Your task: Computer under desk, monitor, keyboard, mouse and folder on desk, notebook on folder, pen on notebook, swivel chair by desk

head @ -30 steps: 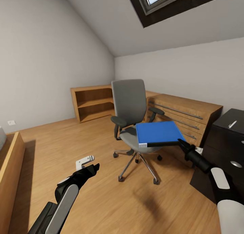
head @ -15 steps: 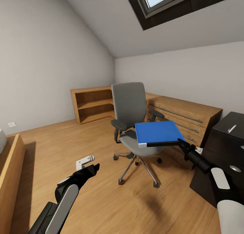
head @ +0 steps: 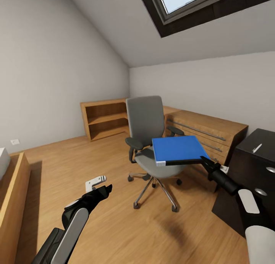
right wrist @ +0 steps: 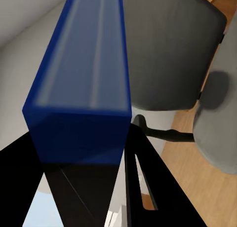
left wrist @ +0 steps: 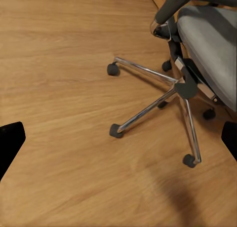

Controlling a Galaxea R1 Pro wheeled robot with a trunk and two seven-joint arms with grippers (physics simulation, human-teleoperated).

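1. The folder is hanging flat in the air just above the swivel chair seat, clamped at its edge by the right gripper jaws.
2. The left gripper is hovering with jaws spread, holding nothing.
3. The folder transfer is under way; next it needs carrying to the tabletop at right.

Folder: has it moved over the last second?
Yes. Judged against the swivel chair, the folder, gripped by the right tool, has risen slightly: its top edge now sits nearer the chair's armrest.
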